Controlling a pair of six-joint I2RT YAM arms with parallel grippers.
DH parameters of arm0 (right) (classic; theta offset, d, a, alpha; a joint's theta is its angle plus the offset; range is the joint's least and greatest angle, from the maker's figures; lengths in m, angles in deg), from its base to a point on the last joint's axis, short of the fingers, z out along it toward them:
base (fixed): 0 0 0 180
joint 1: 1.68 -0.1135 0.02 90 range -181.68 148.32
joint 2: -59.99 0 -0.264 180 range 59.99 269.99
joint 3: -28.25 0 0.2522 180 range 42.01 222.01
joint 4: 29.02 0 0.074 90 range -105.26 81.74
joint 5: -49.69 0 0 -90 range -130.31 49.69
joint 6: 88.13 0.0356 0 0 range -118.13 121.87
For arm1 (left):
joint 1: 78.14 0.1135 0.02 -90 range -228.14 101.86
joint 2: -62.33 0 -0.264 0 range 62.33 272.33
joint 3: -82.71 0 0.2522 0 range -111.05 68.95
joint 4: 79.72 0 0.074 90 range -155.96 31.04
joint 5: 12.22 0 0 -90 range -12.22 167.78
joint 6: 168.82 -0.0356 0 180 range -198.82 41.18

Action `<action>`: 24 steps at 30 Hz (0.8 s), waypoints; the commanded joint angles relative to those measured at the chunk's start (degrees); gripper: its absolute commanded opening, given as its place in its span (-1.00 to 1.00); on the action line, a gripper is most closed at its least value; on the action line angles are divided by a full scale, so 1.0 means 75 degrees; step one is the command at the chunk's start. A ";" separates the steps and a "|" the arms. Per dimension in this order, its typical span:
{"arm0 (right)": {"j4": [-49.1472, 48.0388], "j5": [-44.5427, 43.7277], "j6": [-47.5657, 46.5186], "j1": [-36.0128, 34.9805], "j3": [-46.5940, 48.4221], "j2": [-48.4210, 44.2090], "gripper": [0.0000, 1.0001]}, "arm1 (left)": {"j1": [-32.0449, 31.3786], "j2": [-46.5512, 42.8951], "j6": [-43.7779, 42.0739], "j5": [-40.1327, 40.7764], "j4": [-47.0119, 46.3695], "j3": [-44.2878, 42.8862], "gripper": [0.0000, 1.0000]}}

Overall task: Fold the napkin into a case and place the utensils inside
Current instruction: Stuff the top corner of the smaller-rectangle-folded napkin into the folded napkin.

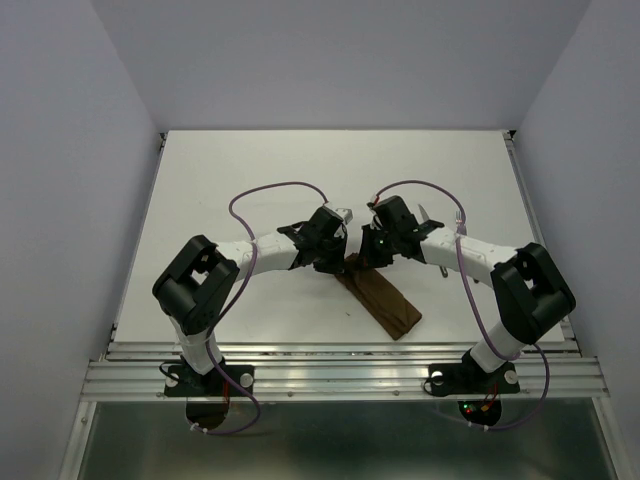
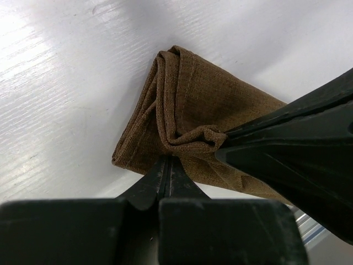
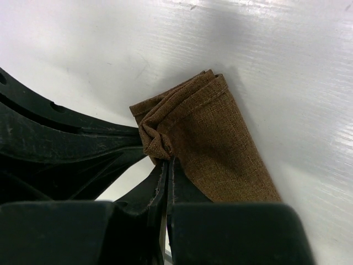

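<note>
Brown case (image 1: 385,300), end pinched by left tool (image 2: 194,152) and right tool (image 3: 154,148).

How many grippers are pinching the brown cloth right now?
2. The left gripper and the right gripper meet at the same bunched end of the folded napkin, the end farther from the arm bases. Each is shut on it. None is hidden.

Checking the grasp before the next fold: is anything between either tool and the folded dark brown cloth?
Nothing visible. The left tool and right tool are both shut on the bunched far end of the dark brown cloth napkin, which lies on the white table.
</note>
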 commanded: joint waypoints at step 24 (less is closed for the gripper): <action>0.0763 -0.0872 -0.0313 -0.0380 0.0682 0.0192 -0.99 | 0.0131 -0.0402 0.0120 -0.0209 -0.0162 0.0018 -1.00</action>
